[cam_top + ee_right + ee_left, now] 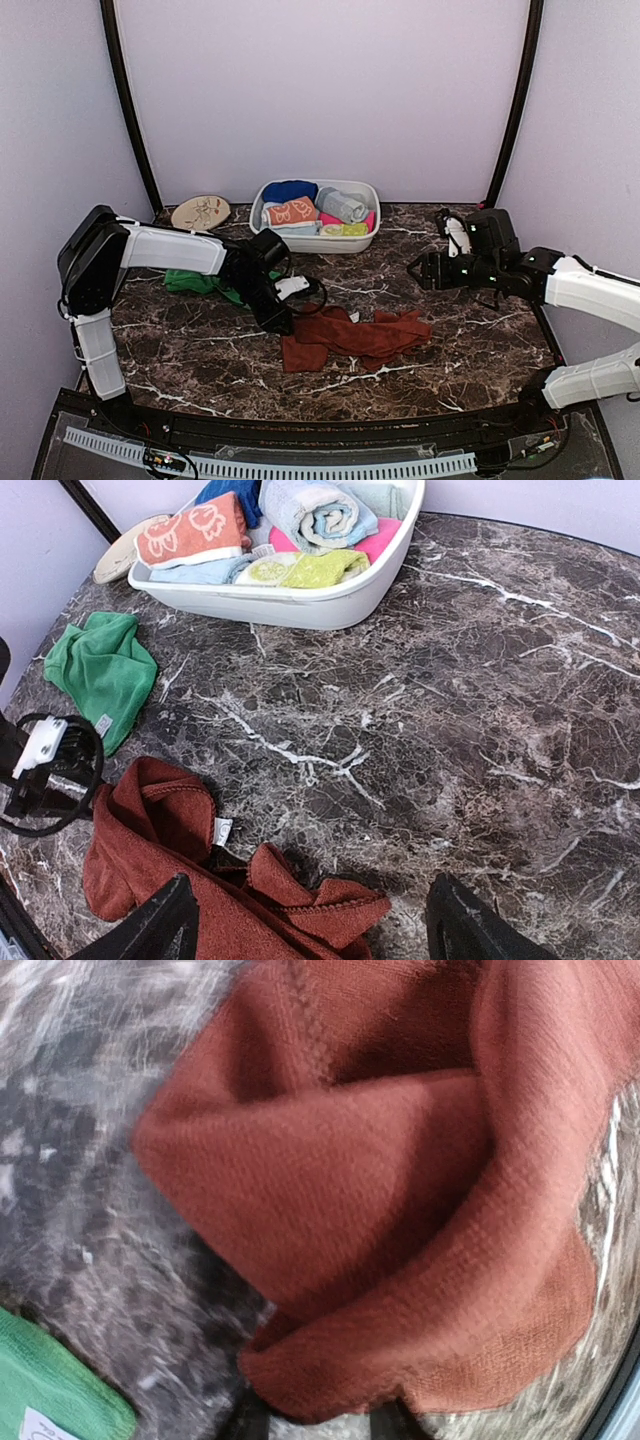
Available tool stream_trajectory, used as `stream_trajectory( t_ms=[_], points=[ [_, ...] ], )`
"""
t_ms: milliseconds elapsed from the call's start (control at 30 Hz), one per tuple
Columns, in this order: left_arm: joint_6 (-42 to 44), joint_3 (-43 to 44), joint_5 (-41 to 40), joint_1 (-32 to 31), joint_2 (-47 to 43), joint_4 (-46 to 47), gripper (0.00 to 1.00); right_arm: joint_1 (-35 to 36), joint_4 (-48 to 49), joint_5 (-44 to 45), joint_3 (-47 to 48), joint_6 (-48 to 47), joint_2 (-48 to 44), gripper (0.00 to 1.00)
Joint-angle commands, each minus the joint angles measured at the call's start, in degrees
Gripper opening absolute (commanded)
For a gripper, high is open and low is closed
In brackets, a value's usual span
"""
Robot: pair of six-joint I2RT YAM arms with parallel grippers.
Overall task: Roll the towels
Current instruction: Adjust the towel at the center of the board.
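The rust-brown towel lies crumpled at mid-table. My left gripper is down at its left edge; in the left wrist view a fold of this towel sits between the two dark fingers, which have narrowed onto it. My right gripper hovers open to the right of the towel, and its wrist view shows the towel's right end below and between the spread jaws. A green towel lies bunched behind the left arm. The orange printed towel sits rolled in the basin.
The white oval basin at the back holds several rolled cloths. A round tan disc lies to its left by the wall. The left wrist's looped black cable rests next to the rust-brown towel.
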Motion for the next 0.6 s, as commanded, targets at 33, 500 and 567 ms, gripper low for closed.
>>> stream_trajectory(
  t_ms=[33,500,567],
  points=[
    [4.5,7.1,-1.29,0.57,2.24,0.0,0.06,1.11,0.09,-1.46,1.56,-0.85,0.66,0.77],
    [8.19,15.87,-3.25,1.72,3.59,-5.32,0.66,6.81,-0.36,2.44,-1.27,1.67,1.27,0.76],
    [6.78,12.19,-2.37,2.75,2.62,-6.15,0.66,6.89,-0.23,2.55,-1.65,1.91,0.76,0.76]
  ],
)
